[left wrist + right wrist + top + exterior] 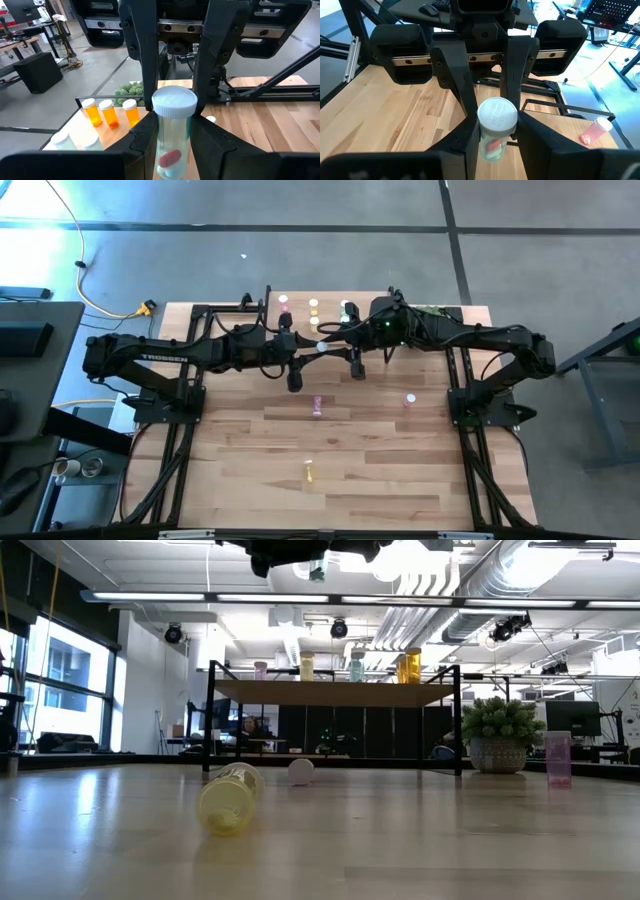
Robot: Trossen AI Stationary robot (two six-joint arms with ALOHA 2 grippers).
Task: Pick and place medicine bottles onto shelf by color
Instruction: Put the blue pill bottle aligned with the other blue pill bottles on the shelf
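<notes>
light-wood tabletop under a grey workshop floor, office room behind. at the far edge, the shelf, carrying pink, yellow, green and orange bottles in a row (exact count hard to make out from above). just in front of the shelf and above table level, a pale green bottle with white cap, pinched by the left gripper high on its body. right gripper pressed onto the same bottle from the opposite side. both mostly cut off at the top of the low view. nearer than the shelf, a yellow bottle lying on its side. pink bottle upright beside a potted plant.
</notes>
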